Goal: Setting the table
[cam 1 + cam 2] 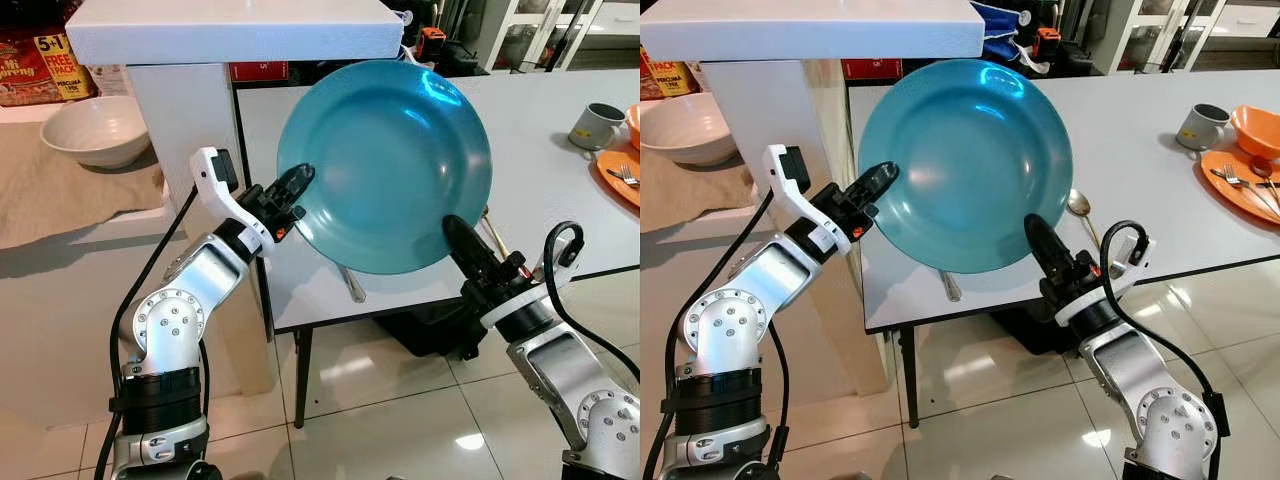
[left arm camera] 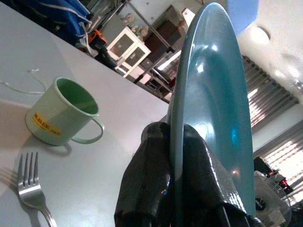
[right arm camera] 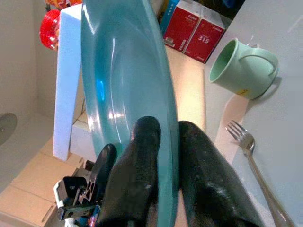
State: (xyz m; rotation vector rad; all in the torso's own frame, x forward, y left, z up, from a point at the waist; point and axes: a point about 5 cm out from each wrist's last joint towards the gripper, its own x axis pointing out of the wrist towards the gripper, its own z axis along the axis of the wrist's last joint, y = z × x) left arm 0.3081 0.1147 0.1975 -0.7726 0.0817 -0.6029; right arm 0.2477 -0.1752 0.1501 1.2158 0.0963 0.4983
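A large teal plate (image 1: 385, 165) is held up on edge, its hollow facing me, over the near left corner of the white table (image 1: 560, 170). My left gripper (image 1: 300, 180) is shut on its left rim, and in the left wrist view the black fingers (image 2: 151, 179) pinch the plate (image 2: 213, 94) from both sides. My right gripper (image 1: 455, 232) is shut on the lower right rim, its fingers (image 3: 137, 175) clamping the plate (image 3: 118, 71). On the table behind the plate stand a pale green mug (image 2: 64, 111) and a fork (image 2: 31, 182).
A spoon (image 1: 1080, 205) and another utensil (image 1: 352, 283) lie on the table under the plate. At the far right are a grey mug (image 1: 597, 125) and an orange plate (image 1: 620, 170) with a fork. A white bowl (image 1: 95, 130) sits on the left counter under a white shelf (image 1: 230, 30).
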